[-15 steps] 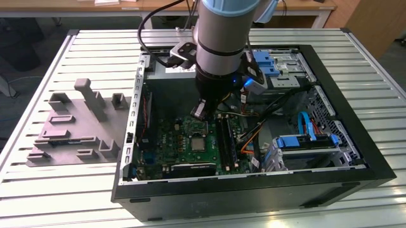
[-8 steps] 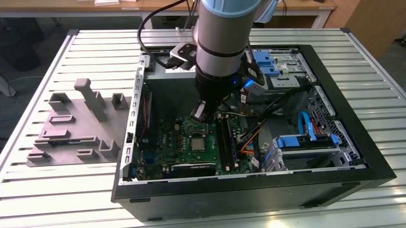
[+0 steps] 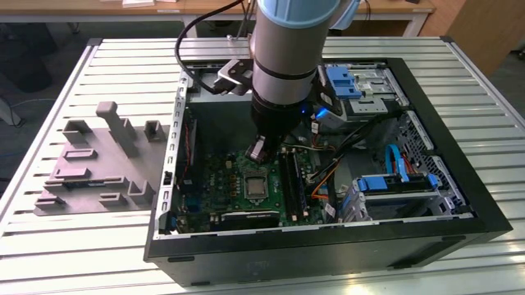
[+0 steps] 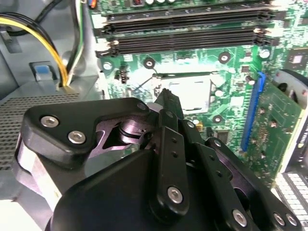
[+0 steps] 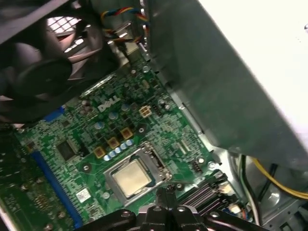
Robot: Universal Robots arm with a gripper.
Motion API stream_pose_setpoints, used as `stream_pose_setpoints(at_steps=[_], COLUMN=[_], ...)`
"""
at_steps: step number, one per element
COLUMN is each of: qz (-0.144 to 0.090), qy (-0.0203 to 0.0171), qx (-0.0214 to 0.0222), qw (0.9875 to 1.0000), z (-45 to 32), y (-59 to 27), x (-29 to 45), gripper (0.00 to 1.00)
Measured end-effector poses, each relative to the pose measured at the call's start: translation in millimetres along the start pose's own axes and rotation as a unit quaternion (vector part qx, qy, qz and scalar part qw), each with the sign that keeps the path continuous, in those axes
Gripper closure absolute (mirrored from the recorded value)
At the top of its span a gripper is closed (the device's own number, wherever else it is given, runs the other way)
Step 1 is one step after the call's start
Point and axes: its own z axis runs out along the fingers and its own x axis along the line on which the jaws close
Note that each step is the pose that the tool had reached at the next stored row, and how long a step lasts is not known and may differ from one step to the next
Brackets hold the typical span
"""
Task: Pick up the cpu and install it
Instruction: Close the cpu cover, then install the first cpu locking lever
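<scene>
The cpu [image 5: 131,177] lies flat in its socket [image 5: 144,161], near the middle of the green board [image 5: 72,159] inside the computer case [image 3: 328,246]. The gripper [image 5: 166,196] hangs just above the board, close beside the socket, on the side where the long black memory slots [image 4: 187,41] run. Its fingers look pressed together, with nothing between them. I think a few things could go wrong. If the arm dips lower or slides sideways, the finger tips could knock the chip crooked in the socket, and that might bend the tiny pins under it. The tips could also scrape the small parts on the board. The yellow wires [image 4: 43,33] hang near the arm and could catch on it. The exterior view shows the whole open case on the slatted table [image 3: 82,246], with the grey tray [image 3: 90,166] lying beside the case on that view's left. The first wrist view shows the pale top of the chip plainly, and the second wrist view shows the memory slots right behind the socket.
</scene>
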Motion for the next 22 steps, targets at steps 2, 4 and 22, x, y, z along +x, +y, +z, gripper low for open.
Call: stream_pose_setpoints(at_steps=[2, 4, 22], qz=[-0.001, -0.001, -0.001], qy=[0.0, 0.0001, -0.0027], qx=[0.0, 0.0, -0.0019], qw=[1.0, 1.0, 1.0], z=[0.0, -0.1, -3.8], y=[-1.0, -1.5, -2.0], x=[3.0, 4.3, 5.5], gripper=[0.89, 0.89, 0.89])
